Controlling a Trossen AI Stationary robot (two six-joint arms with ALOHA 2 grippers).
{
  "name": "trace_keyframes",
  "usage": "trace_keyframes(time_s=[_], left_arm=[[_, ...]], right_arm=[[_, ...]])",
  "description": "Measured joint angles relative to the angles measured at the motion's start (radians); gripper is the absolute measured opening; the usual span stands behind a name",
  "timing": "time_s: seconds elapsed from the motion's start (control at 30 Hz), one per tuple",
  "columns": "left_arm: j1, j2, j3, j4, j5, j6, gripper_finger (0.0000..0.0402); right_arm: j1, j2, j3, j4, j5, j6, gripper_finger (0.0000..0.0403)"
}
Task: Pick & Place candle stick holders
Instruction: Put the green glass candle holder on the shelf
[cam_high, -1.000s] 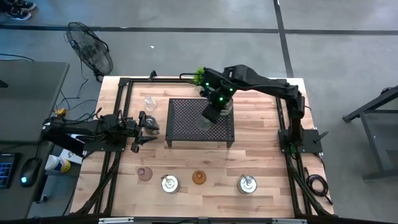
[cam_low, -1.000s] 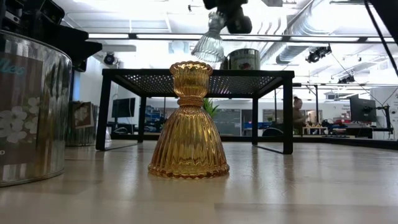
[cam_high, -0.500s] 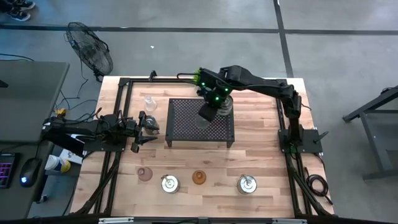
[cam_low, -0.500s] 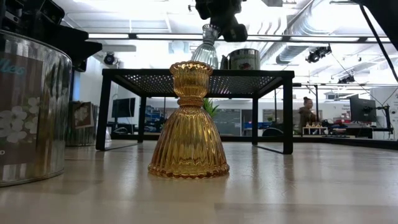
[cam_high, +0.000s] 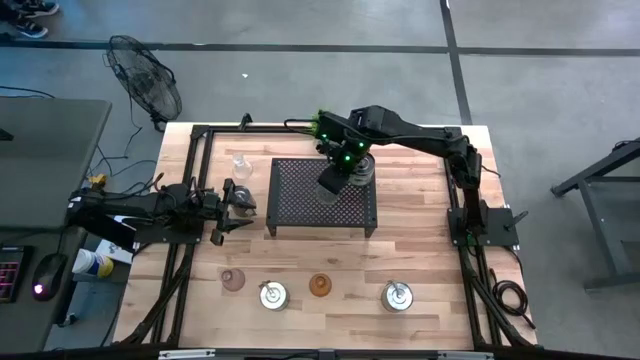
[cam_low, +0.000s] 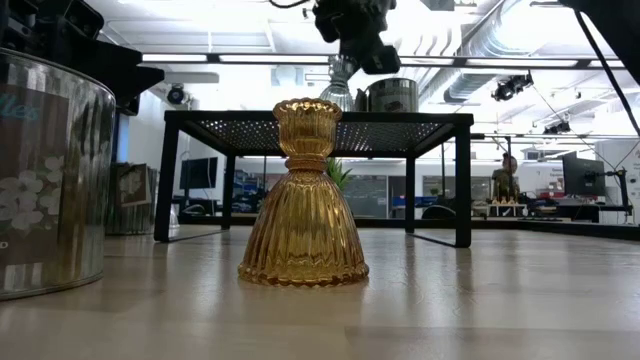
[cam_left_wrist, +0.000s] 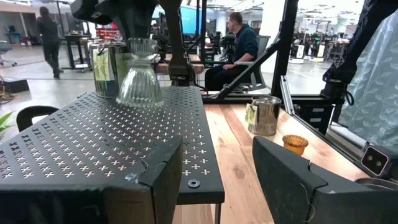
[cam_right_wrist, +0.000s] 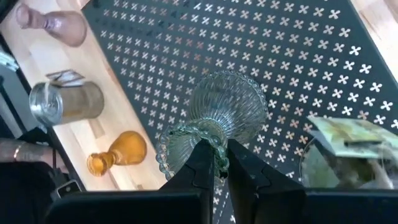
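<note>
My right gripper (cam_high: 333, 181) is over the black perforated rack (cam_high: 300, 205) and is shut on a clear ribbed glass candle stick holder (cam_right_wrist: 227, 102). The holder stands upright with its flared base at the rack's top (cam_left_wrist: 140, 93); I cannot tell whether it touches. A silver holder (cam_high: 363, 170) stands on the rack beside it. My left gripper (cam_left_wrist: 217, 186) is open and empty, level, at the rack's left edge. On the table stand a clear holder (cam_high: 240, 165), a pink one (cam_high: 233, 280), an amber one (cam_high: 320, 286) and three silver ones (cam_high: 272, 295) (cam_high: 397, 296). My right gripper pinches the beaded rim of the clear holder's cup (cam_right_wrist: 219, 154) between its two fingers, one finger (cam_right_wrist: 204, 163) over the cup's inside and one (cam_right_wrist: 241, 169) outside. The fingers come from above, pointing down. The holder hangs upright below them, base down over the rack.
The amber holder (cam_low: 305, 200) stands close before the low camera, with a silver holder (cam_low: 50, 180) at its left. Black frame rails run along the table's left and right sides (cam_high: 190, 170). A fan (cam_high: 145, 85) stands off the far left corner. People show in the room behind.
My right gripper has gone down and a little toward the table's left over the rack, still shut on the clear holder. The holder, tilted a second ago, now hangs upright and lower, near the rack's top.
</note>
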Motion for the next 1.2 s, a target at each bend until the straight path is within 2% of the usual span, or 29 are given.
trace_keyframes(time_s=[0.67,1.2], left_arm=[[0.000,0.000,0.000,0.000,0.000,0.000,0.0188],[0.000,0.000,0.000,0.000,0.000,0.000,0.0188]], right_arm=[[-0.004,0.005,0.000,0.004,-0.024,0.015,0.0012],[-0.003,0.005,0.000,-0.004,-0.023,-0.068,0.0012]])
